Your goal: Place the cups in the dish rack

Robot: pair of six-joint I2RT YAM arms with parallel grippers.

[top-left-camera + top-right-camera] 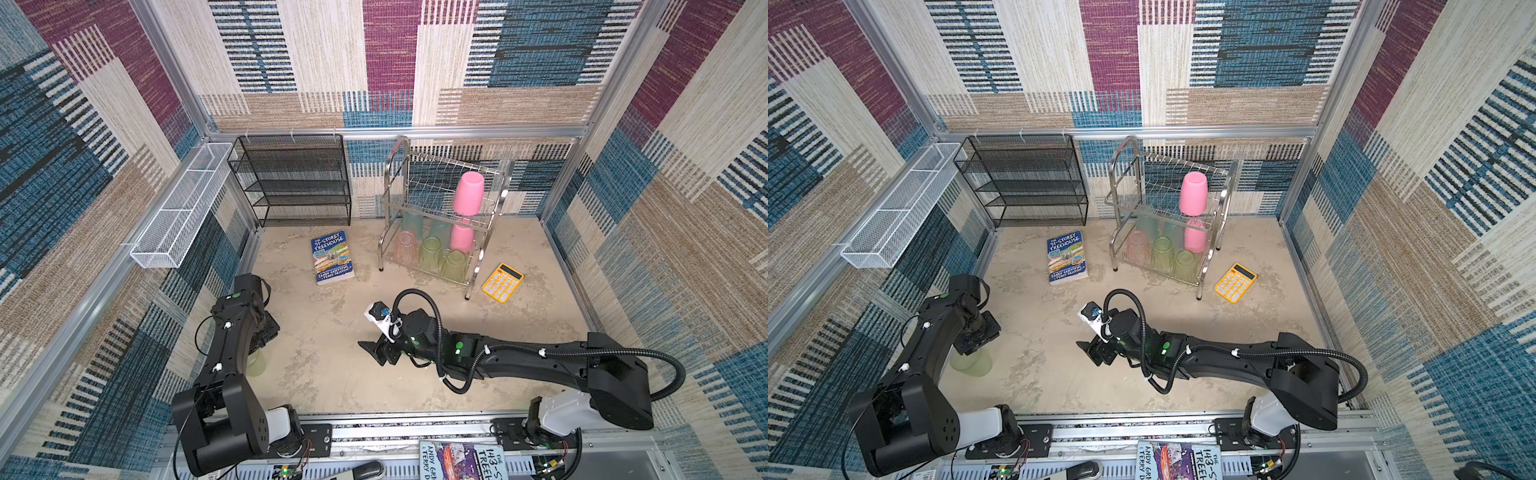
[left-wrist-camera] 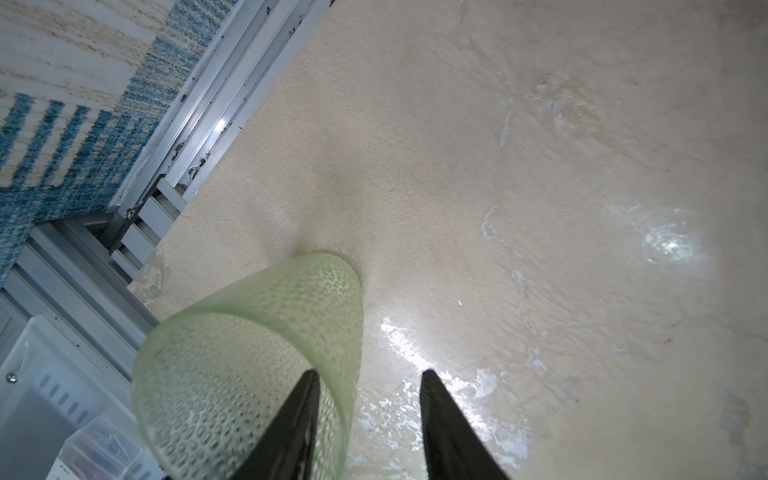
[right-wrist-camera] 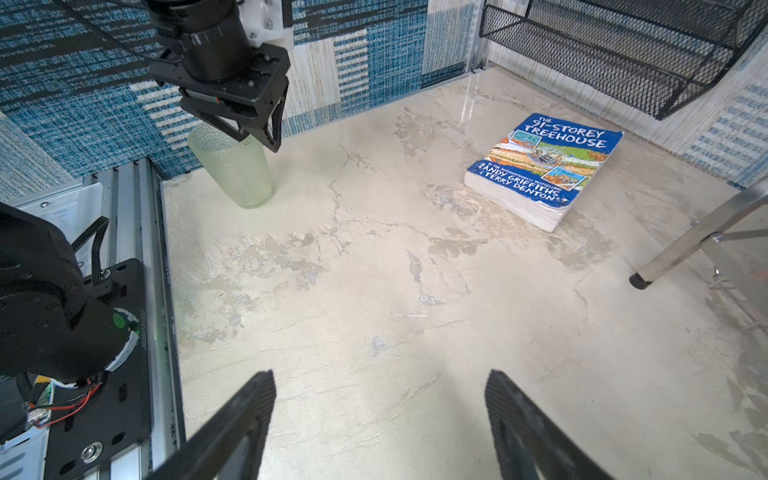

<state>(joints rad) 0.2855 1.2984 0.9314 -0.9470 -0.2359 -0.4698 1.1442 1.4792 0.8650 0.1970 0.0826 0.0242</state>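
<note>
Closest in the left wrist view, a yellow-green cup (image 2: 232, 365) stands on the table (image 2: 540, 166), its mouth towards the left gripper (image 2: 368, 374). One finger (image 2: 291, 428) reaches inside the cup and the other stays outside. The wall passes between the jaws, nearer the inner finger, with a clear gap to the outer one. These jaws are partly open and not clamped.

The right gripper (image 3: 380, 374) hangs well above the table, jaws wide with nothing between them. That cup (image 3: 237, 170) is well ahead of them, and a book (image 3: 544, 166) lies ahead too, apart from the cup.

Off to the side of the right jaws, well apart, the rack (image 1: 400, 140) carries seven upturned cups. A pink cup (image 1: 468, 193) sits on the upper tier. Below it are a second pink cup (image 1: 462, 237), two teal cups (image 1: 412, 222), a salmon cup (image 1: 405, 247) and two green cups (image 1: 431, 253). A calculator (image 1: 503, 282) lies just beside the rack.
</note>
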